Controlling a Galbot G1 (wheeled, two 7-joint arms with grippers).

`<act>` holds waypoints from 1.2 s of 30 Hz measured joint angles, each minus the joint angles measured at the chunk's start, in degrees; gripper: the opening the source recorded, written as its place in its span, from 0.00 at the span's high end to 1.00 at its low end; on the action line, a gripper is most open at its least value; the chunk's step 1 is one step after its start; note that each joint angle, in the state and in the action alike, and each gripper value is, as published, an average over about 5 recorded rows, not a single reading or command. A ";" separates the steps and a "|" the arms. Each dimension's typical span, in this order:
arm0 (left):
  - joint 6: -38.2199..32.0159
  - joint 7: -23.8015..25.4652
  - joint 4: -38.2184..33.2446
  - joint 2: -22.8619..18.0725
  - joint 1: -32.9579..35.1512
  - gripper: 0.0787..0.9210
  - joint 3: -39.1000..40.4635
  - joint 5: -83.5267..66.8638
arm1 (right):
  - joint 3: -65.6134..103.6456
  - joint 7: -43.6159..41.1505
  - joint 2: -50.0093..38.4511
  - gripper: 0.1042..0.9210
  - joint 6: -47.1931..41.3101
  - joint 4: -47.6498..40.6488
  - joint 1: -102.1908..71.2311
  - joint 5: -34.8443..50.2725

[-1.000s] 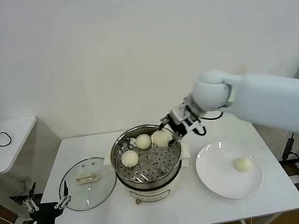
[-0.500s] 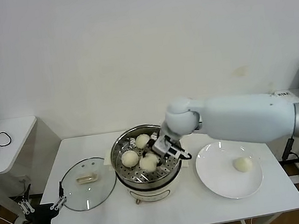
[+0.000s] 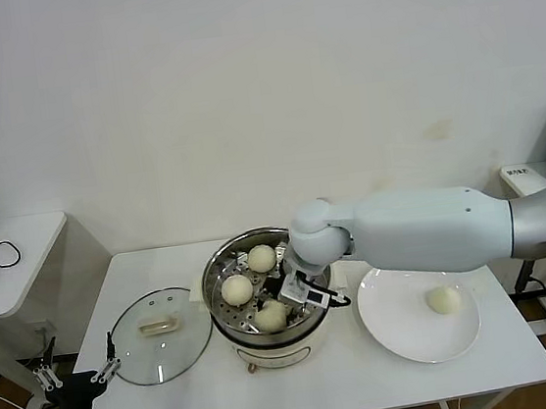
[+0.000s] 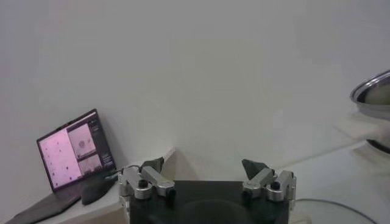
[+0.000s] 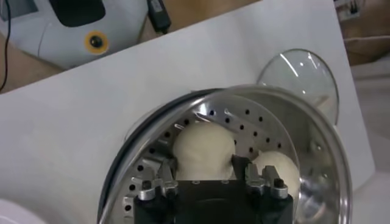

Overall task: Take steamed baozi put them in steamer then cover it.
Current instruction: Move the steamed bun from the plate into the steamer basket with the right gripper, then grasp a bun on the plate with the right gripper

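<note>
The steamer [image 3: 214,273] stands mid-table, and three steamed baozi lie in its perforated basket [image 5: 262,115]: one at the back [image 3: 262,257], one at the left [image 3: 236,289], one at the front [image 3: 271,316]. My right gripper [image 3: 286,302] reaches down into the basket. Its fingers stand open on either side of the front baozi [image 5: 204,149], which rests on the basket floor. A second bun [image 5: 277,167] lies beside it. Another baozi [image 3: 445,299] sits on the white plate [image 3: 406,332]. The cover [image 3: 160,334] lies flat left of the steamer. My left gripper [image 3: 72,373] waits open, low off the table's left corner.
A small side table [image 3: 20,238] with cables stands at the far left. A laptop [image 4: 76,155] shows beyond the left gripper [image 4: 205,167] in the left wrist view. The right arm's bulk spans from the steamer over the plate's far side.
My right gripper carried a baozi from the steamer's far rim down to the front of the basket, and its fingers have spread apart. The left arm shifted slightly.
</note>
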 measured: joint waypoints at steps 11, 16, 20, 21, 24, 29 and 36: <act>-0.06 0.00 -0.41 0.26 0.05 0.12 -0.23 0.01 | 1.74 0.26 -2.06 0.12 1.09 -0.42 2.58 -0.13; -0.12 -0.04 -0.55 0.56 0.00 0.12 -0.20 0.00 | 3.71 -0.20 -4.47 0.12 -0.39 -1.39 4.30 1.53; -0.13 -0.05 -0.80 0.84 -0.03 0.12 0.10 0.01 | 5.65 -0.78 -7.22 0.12 -3.51 -2.31 5.21 3.25; -0.13 -0.05 -0.87 0.93 -0.04 0.12 0.18 0.01 | 6.05 -0.97 -8.04 0.12 -4.56 -2.42 5.35 3.69; -0.13 -0.05 -1.02 1.24 -0.07 0.12 0.44 0.00 | 6.94 -1.66 -10.89 0.12 -8.08 -2.37 5.53 4.98; -0.14 -0.05 -1.05 1.70 -0.25 0.12 0.86 -0.09 | 8.26 -2.80 -17.33 0.12 -14.24 -1.33 5.02 6.60; -0.15 -0.05 -0.63 1.92 -0.88 0.12 1.75 0.05 | 10.78 -3.90 -27.16 0.12 -19.65 0.23 1.38 6.51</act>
